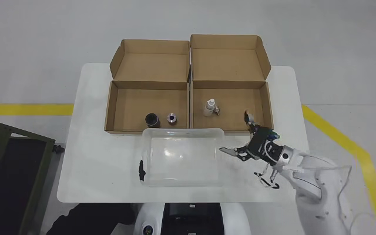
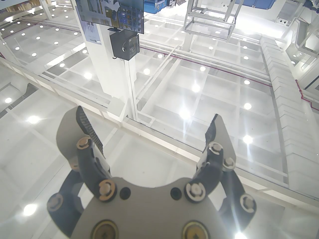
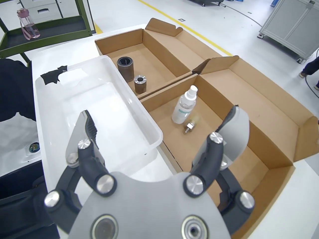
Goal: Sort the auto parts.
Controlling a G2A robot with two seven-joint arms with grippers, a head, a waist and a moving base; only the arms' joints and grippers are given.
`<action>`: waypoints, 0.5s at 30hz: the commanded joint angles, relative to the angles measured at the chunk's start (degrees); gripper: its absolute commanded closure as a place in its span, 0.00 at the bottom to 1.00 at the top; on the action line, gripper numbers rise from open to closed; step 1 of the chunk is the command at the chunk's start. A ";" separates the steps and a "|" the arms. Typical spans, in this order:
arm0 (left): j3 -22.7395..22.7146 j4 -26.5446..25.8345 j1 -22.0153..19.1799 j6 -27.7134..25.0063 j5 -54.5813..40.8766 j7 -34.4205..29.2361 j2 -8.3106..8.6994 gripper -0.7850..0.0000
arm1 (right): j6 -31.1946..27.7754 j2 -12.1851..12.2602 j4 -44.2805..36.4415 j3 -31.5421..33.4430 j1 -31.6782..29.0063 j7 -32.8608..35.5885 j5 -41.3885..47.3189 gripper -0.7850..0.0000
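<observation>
**Q:** Where are the parts, and what state are the tools in?

**A:** The dark cylindrical sleeve (image 3: 125, 68) and the short slotted metal cylinder (image 3: 140, 84) stand upright, just beside each other, in the left cardboard box (image 3: 154, 58). The spray bottle (image 3: 184, 105) stands in the right cardboard box (image 3: 224, 95). The small metal fitting (image 3: 190, 125) lies on its side just beside the bottle's base. No part is visible in the clear plastic bin (image 3: 134, 98), so sorting appears complete or nearly so. The right gripper (image 3: 159, 111) hangs with its fingers spread and nothing between them, above the seam where the bin's end meets the right box. The left gripper (image 2: 147, 113) points at the ceiling, its fingers likewise spread and empty.

**Q:** How should the step in hand be carried out?

**A:** The step is judged to be clearing the right arm from the drop zone.
- Lift straight up before travelling sideways. One finger hangs over the right box near its front wall, and a low sweep could catch the cardboard or tip the bottle.
- Keep the fingers apart until clear.
- Check the bin through its transparent walls, since a small part may be hard to spot against the white table (image 1: 100, 164).
</observation>
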 commanded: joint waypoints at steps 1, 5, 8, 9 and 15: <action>0.00 0.00 0.00 0.00 0.00 0.00 0.00 0.00 | -0.44 0.27 -0.14 1.85 -1.58 -2.42 -0.84 0.00; 0.00 0.00 0.00 0.00 0.00 0.00 0.00 0.00 | -1.14 0.70 0.38 5.02 -4.28 -7.96 -1.54 0.00; 0.00 0.00 0.00 0.00 0.00 0.00 0.00 0.00 | -1.31 0.95 1.02 6.97 -5.80 -11.43 -1.98 0.00; 0.00 0.00 0.00 0.00 0.00 0.00 0.00 0.00 | -1.24 1.03 1.19 7.69 -6.39 -12.74 -2.06 0.00; 0.00 0.00 0.00 0.00 0.00 0.00 0.00 0.00 | -0.82 1.45 2.36 10.50 -8.94 -17.79 -1.99 0.00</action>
